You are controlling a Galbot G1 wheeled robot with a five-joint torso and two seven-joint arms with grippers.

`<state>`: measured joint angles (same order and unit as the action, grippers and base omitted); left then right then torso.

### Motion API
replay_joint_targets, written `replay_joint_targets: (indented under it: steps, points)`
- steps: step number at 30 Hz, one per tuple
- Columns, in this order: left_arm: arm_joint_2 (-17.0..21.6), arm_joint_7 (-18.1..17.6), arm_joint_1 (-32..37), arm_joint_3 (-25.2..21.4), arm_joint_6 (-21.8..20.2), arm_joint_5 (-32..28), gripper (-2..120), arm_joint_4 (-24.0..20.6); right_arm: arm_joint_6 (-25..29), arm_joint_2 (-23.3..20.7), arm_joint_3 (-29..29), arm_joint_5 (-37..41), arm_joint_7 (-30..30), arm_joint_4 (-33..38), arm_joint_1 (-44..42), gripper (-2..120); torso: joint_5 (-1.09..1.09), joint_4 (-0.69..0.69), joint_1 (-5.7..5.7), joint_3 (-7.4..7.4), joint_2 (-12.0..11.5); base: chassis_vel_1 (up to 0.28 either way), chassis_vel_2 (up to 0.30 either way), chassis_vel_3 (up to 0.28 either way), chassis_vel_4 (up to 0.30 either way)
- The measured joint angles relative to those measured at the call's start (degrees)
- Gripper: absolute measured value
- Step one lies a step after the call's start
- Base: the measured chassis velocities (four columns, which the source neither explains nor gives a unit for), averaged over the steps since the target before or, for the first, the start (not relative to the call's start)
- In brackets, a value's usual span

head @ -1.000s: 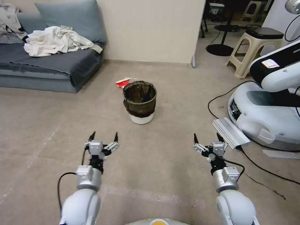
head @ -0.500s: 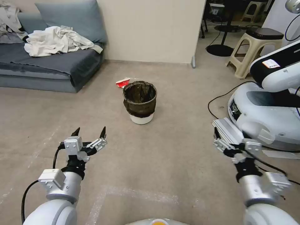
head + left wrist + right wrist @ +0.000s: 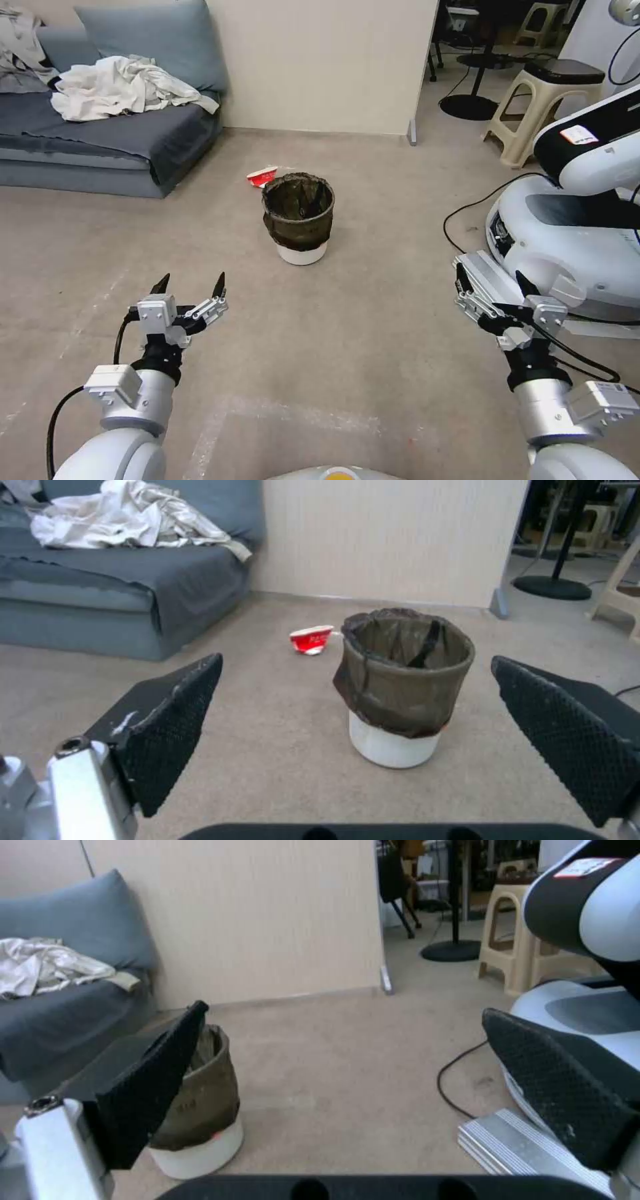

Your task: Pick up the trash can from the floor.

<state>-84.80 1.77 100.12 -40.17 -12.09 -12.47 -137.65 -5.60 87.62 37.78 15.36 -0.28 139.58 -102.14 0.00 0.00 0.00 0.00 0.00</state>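
Note:
The trash can (image 3: pixel 298 218) is a small round white bin lined with a dark bag folded over its rim, standing upright on the beige floor (image 3: pixel 373 333) ahead of me. The left wrist view shows the trash can (image 3: pixel 402 680) straight ahead between the fingers. Part of the trash can (image 3: pixel 203 1120) sits behind one finger in the right wrist view. My left gripper (image 3: pixel 190 283) hovers open, near and to the left of the can, holding nothing. Over on the right, my right gripper (image 3: pixel 492 281) is open and empty, beside another robot's base.
A crushed red-and-white cup (image 3: pixel 262 176) lies just behind the can. A grey sofa (image 3: pixel 107 140) with crumpled cloth stands at far left. Another white robot (image 3: pixel 573 220), its cable (image 3: pixel 467 207) and a metal plate (image 3: pixel 490 280) crowd the right. A beige stool (image 3: pixel 540 100) stands beyond.
Both arms swung outward over the last second, the left gripper to the left, the right gripper to the right. Since half a second ago they have barely moved. The can has stayed put.

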Motion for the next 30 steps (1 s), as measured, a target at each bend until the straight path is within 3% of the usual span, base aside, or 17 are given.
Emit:
replay_joint_targets:
  steps: [30]
  points:
    - [-0.19,0.99,0.03,-0.03,0.1,-0.08,100,0.3,2.95,0.05,-0.08,0.64,-2.18,-0.85,0.12,100,0.0,0.0,0.0,0.0,0.0,-0.011,0.011,0.015,-0.012]
